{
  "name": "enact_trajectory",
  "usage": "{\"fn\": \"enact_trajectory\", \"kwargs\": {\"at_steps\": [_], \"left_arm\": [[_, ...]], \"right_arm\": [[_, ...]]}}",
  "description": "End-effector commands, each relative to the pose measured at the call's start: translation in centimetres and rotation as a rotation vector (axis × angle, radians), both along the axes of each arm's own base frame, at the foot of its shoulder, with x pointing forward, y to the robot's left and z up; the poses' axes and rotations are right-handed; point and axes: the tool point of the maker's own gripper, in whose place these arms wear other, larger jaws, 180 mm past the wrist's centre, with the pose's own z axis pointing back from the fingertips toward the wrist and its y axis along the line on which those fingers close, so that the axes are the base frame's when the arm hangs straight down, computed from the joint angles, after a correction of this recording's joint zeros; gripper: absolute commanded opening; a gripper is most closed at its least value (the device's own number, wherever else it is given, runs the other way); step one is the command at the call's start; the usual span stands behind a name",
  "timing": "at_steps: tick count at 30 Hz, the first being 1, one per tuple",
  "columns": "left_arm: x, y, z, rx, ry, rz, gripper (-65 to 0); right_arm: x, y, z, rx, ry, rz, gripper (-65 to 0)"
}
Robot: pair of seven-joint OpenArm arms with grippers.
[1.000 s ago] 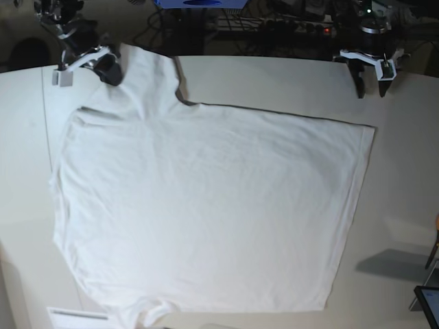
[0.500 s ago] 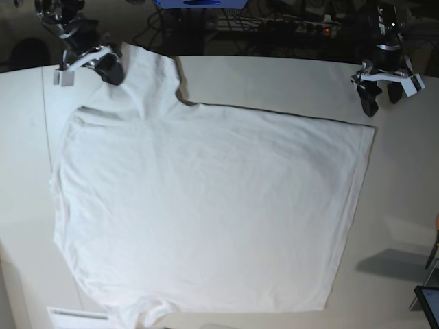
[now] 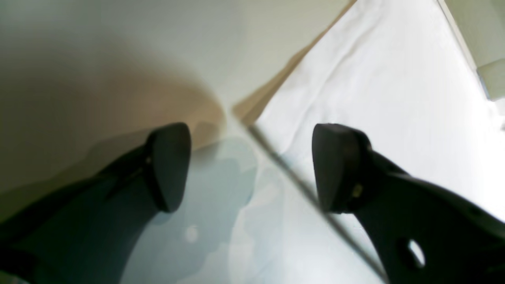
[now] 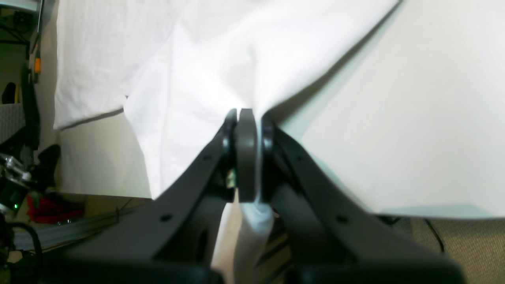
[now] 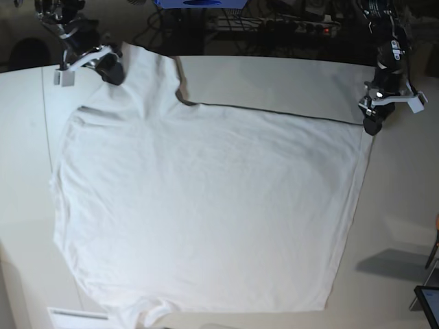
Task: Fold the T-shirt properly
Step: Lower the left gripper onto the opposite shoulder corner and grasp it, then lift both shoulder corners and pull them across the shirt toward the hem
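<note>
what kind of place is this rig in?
Probably a robotics lab bench: two arms mounted at an off-white table holding only a T-shirt, with a power strip and cables along the dark back edge.

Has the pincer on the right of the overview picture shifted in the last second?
Yes. The left pincer dropped from the table's far edge to the T-shirt's far right corner.

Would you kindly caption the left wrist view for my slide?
Open left tool poised over the corner of the white T-shirt on the table.
</note>
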Motion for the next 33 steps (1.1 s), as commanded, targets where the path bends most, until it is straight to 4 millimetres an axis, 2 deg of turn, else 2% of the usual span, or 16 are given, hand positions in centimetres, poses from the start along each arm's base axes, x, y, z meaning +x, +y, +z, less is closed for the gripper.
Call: {"fn": "enact_trajectory", "kwargs": {"at_steps": [1,10,17,22,24,28,33], "left_arm": [[0.1,-0.1,0.0,-0.009,0.008,-0.028,-19.0],[1.3,0.0,-0.5,-0.03,-0.006,-0.024,-19.1],[3.3,-3.8,-1.5,-0.076,-0.006,-0.109,-19.1],[3.5,-4.6,-2.6,-0.101,0.011,-0.115,-20.3],[3.3,-4.2,-2.7,-0.101,0.015,-0.105,-28.7],[3.2,-4.0,-2.7,-0.093,0.02,-0.106,-63.7],[3.1,-3.9,-2.7,-0.09,0.023,-0.104,-65.0]], "right_arm": [[0.3,-0.1,0.8,0.004,-0.033,0.002,-64.7],[0.4,-0.5,0.8,-0.011,-0.033,0.015,-64.7],[0.7,-0.5,0.9,-0.012,-0.04,0.014,-64.7],[0.7,-0.5,0.9,-0.012,-0.04,0.014,-64.7],[0.7,-0.5,0.9,-0.012,-0.04,0.014,-64.7],[0.7,-0.5,0.9,-0.012,-0.041,0.014,-64.7],[0.8,-1.0,1.0,-0.03,-0.042,0.031,-64.7]]}}
